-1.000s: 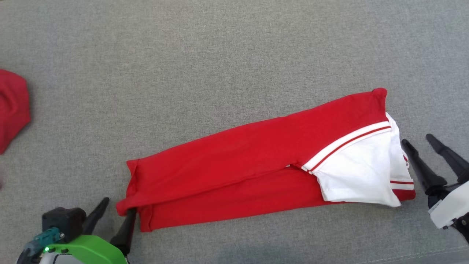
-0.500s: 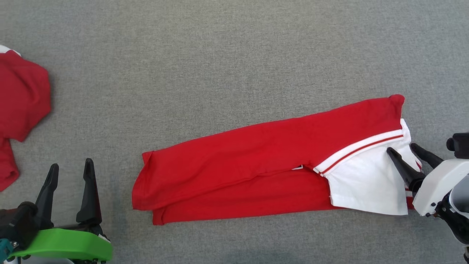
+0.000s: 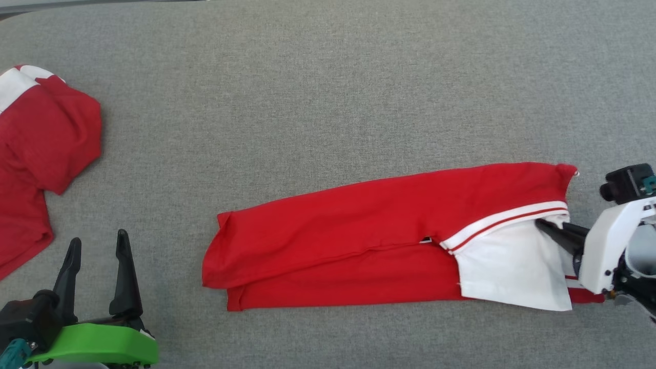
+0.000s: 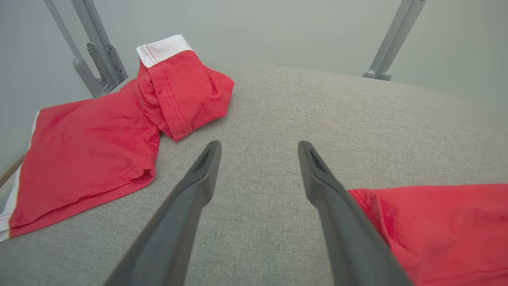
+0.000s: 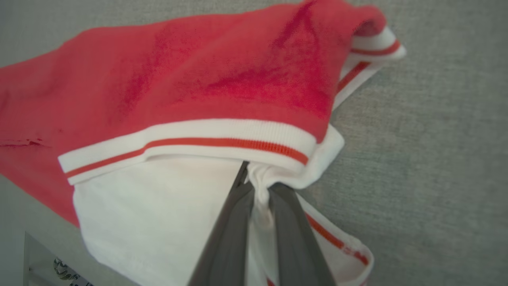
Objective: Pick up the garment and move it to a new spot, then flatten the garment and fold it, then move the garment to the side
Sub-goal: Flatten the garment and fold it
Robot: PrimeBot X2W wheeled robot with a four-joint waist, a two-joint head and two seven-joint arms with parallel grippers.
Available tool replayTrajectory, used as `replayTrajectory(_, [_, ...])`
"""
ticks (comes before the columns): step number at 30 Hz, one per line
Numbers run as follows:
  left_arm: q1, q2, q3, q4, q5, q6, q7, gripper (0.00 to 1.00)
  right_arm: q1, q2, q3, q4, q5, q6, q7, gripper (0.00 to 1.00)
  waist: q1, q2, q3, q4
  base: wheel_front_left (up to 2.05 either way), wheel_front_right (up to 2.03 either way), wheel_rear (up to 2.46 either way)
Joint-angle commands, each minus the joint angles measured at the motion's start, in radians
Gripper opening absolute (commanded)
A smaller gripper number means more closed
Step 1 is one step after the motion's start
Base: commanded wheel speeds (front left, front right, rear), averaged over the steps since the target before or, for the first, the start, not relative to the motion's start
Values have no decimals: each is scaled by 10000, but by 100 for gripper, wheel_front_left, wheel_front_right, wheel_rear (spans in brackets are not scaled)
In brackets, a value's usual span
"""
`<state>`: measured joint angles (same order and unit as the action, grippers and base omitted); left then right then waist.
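Red-and-white knit garment (image 3: 359,230) bunches in right gripper (image 5: 258,184)

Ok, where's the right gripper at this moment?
In the head view the right gripper is at the far right edge, shut on the white end of the folded red garment lying on the grey surface.

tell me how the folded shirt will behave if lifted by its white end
Likely floppy: the shirt lies limp in flat layers, and its white fabric bunches where the right tool pinches it. Lifted from that end alone, the fold would probably sag open and the far end drag. It looks thin, so probably light.
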<state>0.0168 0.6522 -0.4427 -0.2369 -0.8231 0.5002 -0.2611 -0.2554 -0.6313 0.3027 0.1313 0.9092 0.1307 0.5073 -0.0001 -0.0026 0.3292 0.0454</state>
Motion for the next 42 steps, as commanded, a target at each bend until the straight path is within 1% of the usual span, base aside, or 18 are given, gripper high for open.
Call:
replayTrajectory(1, [139,-82,98,61,101,-134,-46,100,-82,-364,-163,-9,41,-1,207,0,1,26,-115,-56,0,0,0])
replayTrajectory(6, [87,-588,208,423,498,-769,-47,100,170,-1525,-1391,288,119,-8,896,0,1,26,-306,-32,0,0,0])
replayTrajectory(10, [138,-1077,359,878,791,-1260,-48,100,949,-2344,-3182,953,-150,-8,1134,0,1,26,-533,115,0,0,0])
replayTrajectory(11, [194,-1209,405,1021,891,-1400,-49,100,1115,-2471,-3659,1067,-247,-6,1134,0,1,26,-592,134,0,0,0])
replayTrajectory(13, [253,-1386,544,1246,1164,-1665,-49,100,1386,-2407,-4369,921,-340,3,1085,0,1,26,-720,147,0,0,0])
replayTrajectory(15, [407,-1619,779,1479,1349,-1881,-48,100,1526,-2085,-4652,281,-228,3,1210,0,1,26,-878,91,0,0,0])
replayTrajectory(17, [499,-1851,1022,1693,1588,-2119,-48,100,1585,-1763,-4602,-653,-397,2,1342,0,1,26,-1005,27,0,0,0])
replayTrajectory(18, [529,-1948,1107,1774,1742,-2234,-48,100,1600,-1450,-4487,-1141,-482,2,1446,0,1,26,-1064,3,0,0,0])
replayTrajectory(21, [610,-2231,1376,1933,2120,-2572,-48,100,1580,-76,-3981,-2267,-798,2,1896,0,1,26,-1214,-89,0,0,0])
replayTrajectory(24, [637,-2490,1598,1956,2530,-2894,-47,100,1441,1376,-3279,-2822,-1567,2,2172,0,1,26,-1271,-149,0,0,0])
replayTrajectory(25, [702,-2579,1722,2048,2702,-3118,-42,100,1191,2334,-2752,-2770,-2295,2,2111,0,1,26,-1289,-230,0,0,0])
replayTrajectory(29, [762,-2797,1886,2296,2928,-3516,-41,100,490,4188,-1772,-1745,-3597,2,1606,0,1,26,-1322,-394,0,0,0])
replayTrajectory(31, [714,-2880,1960,2406,3020,-3648,-43,100,182,4849,-1290,-1102,-4118,2,1374,0,1,26,-1352,-413,0,0,0])
replayTrajectory(33, [664,-2991,2008,2534,3092,-3760,-41,100,-31,5205,-867,-518,-4498,2,1235,0,1,26,-1397,-412,0,0,0])
replayTrajectory(38, [566,-3103,1995,2731,3186,-3967,-41,100,-316,5504,-358,199,-4904,3,894,0,1,26,-1420,-324,0,0,0])
replayTrajectory(39, [566,-3128,1979,2791,3171,-4023,-41,100,-382,5519,-215,266,-4986,3,777,20,1,26,-1415,-307,0,0,0])
replayTrajectory(40, [544,-3137,1958,2854,3174,-4060,-41,100,-443,5513,-109,311,-5043,3,625,100,1,26,-1406,-292,0,0,0])
replayTrajectory(42, [436,-3150,1957,2963,3251,-4167,-41,100,-572,5529,-175,277,-4977,2,242,100,1,26,-1400,-272,0,0,0])
